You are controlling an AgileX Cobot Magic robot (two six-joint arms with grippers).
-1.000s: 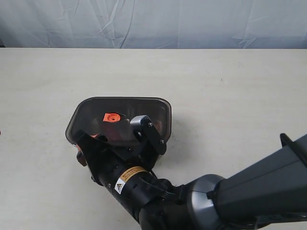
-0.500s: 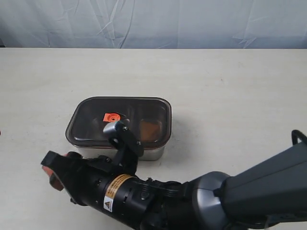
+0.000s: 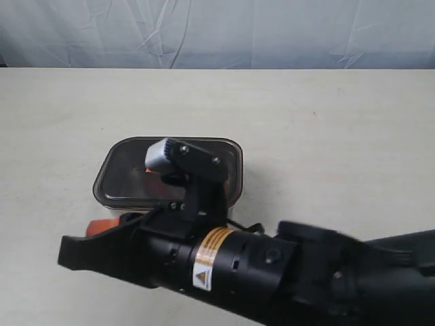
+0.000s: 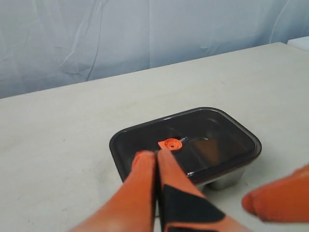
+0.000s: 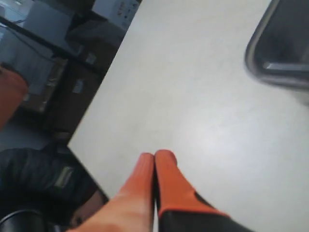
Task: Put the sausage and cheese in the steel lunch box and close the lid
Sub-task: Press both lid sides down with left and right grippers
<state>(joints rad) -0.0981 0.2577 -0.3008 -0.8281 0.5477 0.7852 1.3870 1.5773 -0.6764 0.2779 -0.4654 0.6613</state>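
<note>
Swung back off the lid (image 3: 126,173) since a second ago, the right tool (image 5: 154,155) now has its orange fingers pressed together on nothing, where before they stood spread above the box. It hangs over bare counter (image 5: 203,96), with a corner of the steel lunch box (image 5: 275,72) at the edge of its wrist view.

We see the left tool (image 4: 157,153) shut and empty as well, its tips pointing toward the box from just short of it. In the exterior view the right arm (image 3: 231,265) lies low across the foreground, reaching leftward in front of the box and hiding its near wall.

The lid sits flat on the box, its orange valve (image 4: 170,144) facing up. We cannot make out the sausage, but the cheese shows through the dark plastic.
</note>
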